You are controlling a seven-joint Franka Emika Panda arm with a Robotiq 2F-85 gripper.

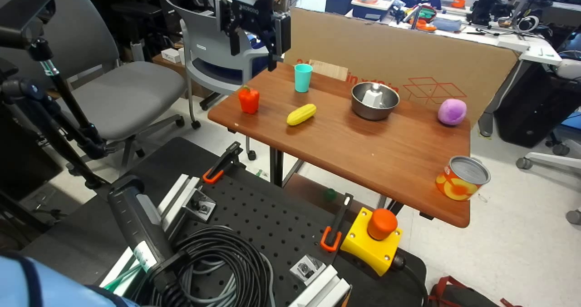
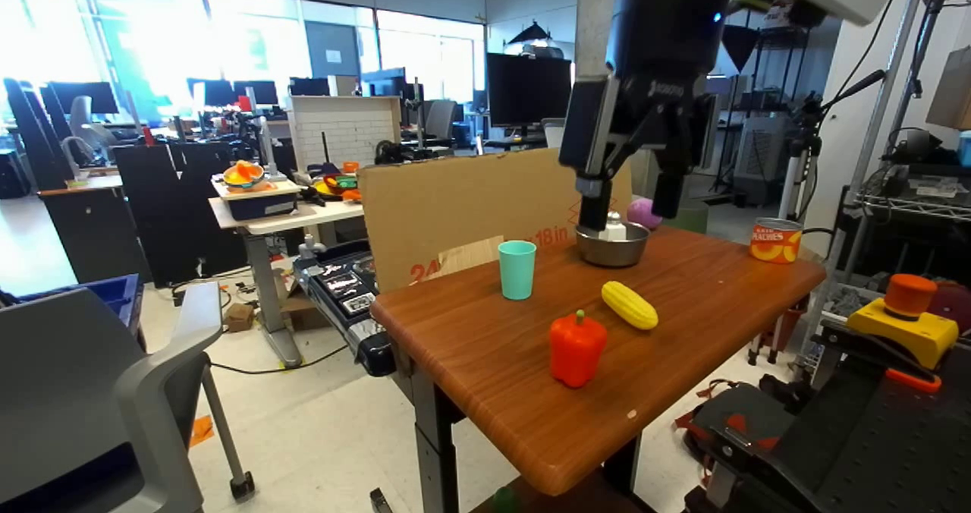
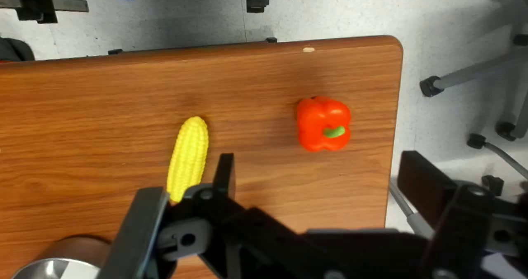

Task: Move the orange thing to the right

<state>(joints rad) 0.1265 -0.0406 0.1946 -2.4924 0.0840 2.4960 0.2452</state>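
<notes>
The orange thing is a red-orange bell pepper with a green stem. It stands on the brown table near one end in both exterior views. In the wrist view the orange thing lies just ahead of the fingertips, close to the table's right edge. My gripper is open and empty, well above the table in both exterior views. In the wrist view the gripper's fingers are wide apart with nothing between them; the pepper is beyond them, not touched.
A yellow corn cob lies near the pepper. A teal cup, a metal bowl with a white object inside, a purple ball and a peach can stand on the table. A cardboard sheet stands behind.
</notes>
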